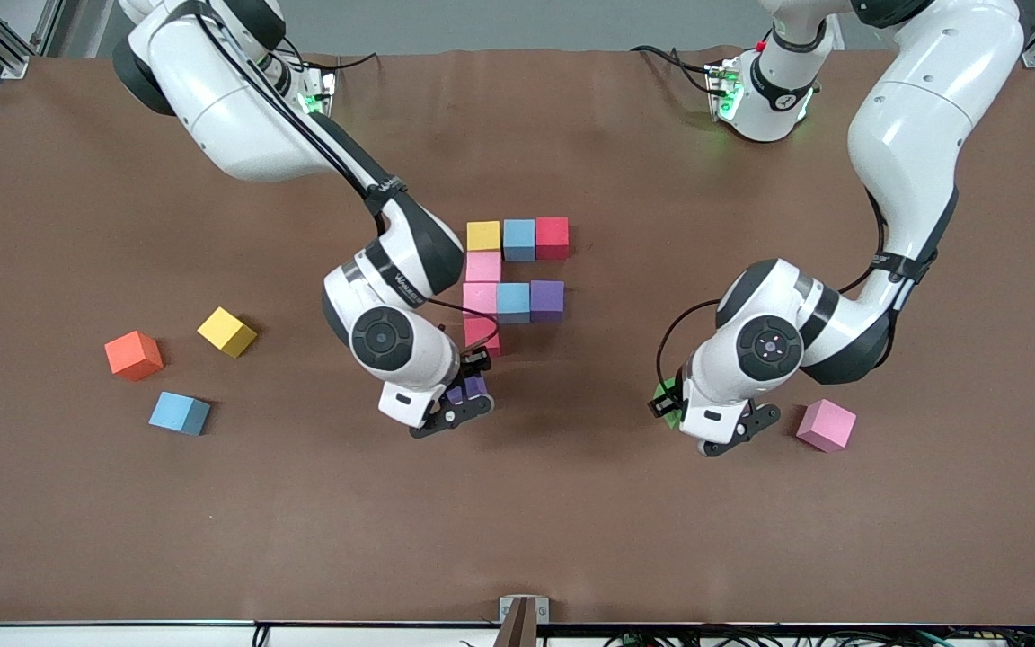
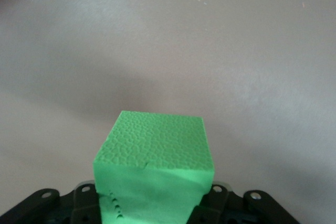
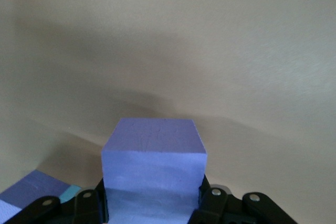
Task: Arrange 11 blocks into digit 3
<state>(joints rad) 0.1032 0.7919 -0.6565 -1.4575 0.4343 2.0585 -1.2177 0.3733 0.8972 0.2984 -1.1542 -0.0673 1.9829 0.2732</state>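
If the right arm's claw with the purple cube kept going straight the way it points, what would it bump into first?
Probably just the bare table. The right claw grips the purple cube, and its wrist view shows nothing ahead, though depth is hard to judge.

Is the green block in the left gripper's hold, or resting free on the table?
Held. In the left wrist view the green block sits clamped between the left gripper's fingers, one side visibly dented.

A brown bench point(image 1: 571, 521) is carrying the partial figure: a yellow cube point(image 1: 483, 235), a blue cube point(image 1: 518, 238) and a red cube point(image 1: 552, 237) touching in a row, with pink cubes point(image 1: 482, 267) running nearer the camera. A loose pink cube point(image 1: 826, 425) is lying toward the left arm's end; an orange cube point(image 1: 133, 355), a second yellow cube point(image 1: 226, 332) and a second blue cube point(image 1: 180, 413) are sitting toward the right arm's end.
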